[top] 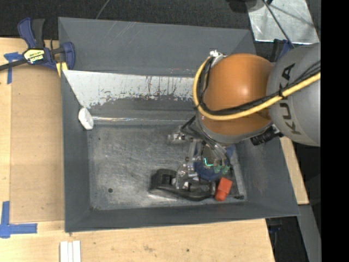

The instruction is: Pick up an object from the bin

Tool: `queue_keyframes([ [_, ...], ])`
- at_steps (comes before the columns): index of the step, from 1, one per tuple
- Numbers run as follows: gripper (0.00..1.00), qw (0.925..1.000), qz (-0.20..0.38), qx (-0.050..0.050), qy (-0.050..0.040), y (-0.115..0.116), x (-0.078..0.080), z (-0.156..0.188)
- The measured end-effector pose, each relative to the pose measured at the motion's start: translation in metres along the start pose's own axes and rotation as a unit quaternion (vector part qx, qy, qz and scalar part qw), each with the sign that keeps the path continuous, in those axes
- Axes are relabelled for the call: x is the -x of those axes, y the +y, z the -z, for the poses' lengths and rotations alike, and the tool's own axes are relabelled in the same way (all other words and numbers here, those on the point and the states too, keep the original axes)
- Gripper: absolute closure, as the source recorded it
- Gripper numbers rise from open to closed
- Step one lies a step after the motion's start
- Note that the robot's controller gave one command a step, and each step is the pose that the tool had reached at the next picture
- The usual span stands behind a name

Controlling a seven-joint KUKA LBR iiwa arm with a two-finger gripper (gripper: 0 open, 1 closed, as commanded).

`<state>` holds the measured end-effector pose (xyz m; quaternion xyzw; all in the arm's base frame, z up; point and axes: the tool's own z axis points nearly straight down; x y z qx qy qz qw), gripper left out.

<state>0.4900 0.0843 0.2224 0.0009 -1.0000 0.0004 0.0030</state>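
Pincer low in a crowded corner: I risk a snagged or slipped pick.
My pincer [190, 174] sits over the small heap at the lower right of the bin [109, 203] floor, closest to a black curved thing [173, 183], with a blue piece [206, 171] and red block [223, 189] beside it. I cannot tell whether it is open or closed. Packed this tight, a lift could drag the neighbours.

Grey sheet-metal bin [120, 157], matt, floor scuffed, back wall streaked; smooth glossy orange dome cover [240, 89] on the wrist; shiny black curved object [163, 180]; small red plastic-looking block [223, 189].
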Motion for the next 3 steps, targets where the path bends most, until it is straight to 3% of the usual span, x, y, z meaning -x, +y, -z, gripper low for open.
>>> queue_keyframes([
  [1, 0.0, 0.9999, 0.009, 0.003, 0.0058, -0.024, 0.003, -0.127],
  [2, 1.0, 0.9999, 0.009, 0.003, 0.0133, -0.024, 0.0, -0.128],
  [3, 1.0, 0.98, 0.199, 0.0, -0.0049, -0.023, 0.002, 0.022],
])
